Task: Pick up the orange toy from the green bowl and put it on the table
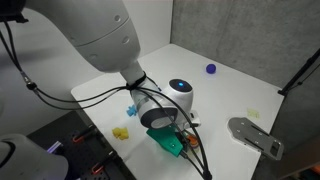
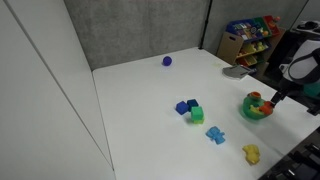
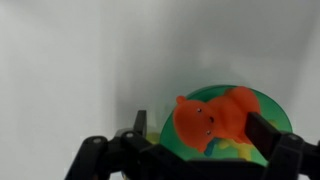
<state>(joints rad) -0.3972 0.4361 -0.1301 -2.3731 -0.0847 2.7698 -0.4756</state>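
Note:
The orange toy (image 3: pixel 213 118), a lumpy animal shape with small dark eyes, lies in the green bowl (image 3: pixel 266 102) on top of yellow and other coloured pieces. In the wrist view my gripper (image 3: pixel 203 130) is open just above the bowl. One dark finger (image 3: pixel 139 126) stands left of the toy, and the other finger (image 3: pixel 266 130) is above its right side. In both exterior views the gripper (image 2: pixel 274 96) hangs over the green bowl (image 2: pixel 259 110) (image 1: pixel 164 143) near the table (image 2: pixel 140 100) edge. The toy (image 2: pixel 254 98) shows as an orange spot in it.
Blue and green blocks (image 2: pixel 190 110), a light blue toy (image 2: pixel 215 135) and a yellow toy (image 2: pixel 250 153) lie near the bowl. A purple ball (image 2: pixel 167 61) sits far back. A grey plate (image 1: pixel 255 136) lies by the table edge. A toy shelf (image 2: pixel 250 36) stands behind.

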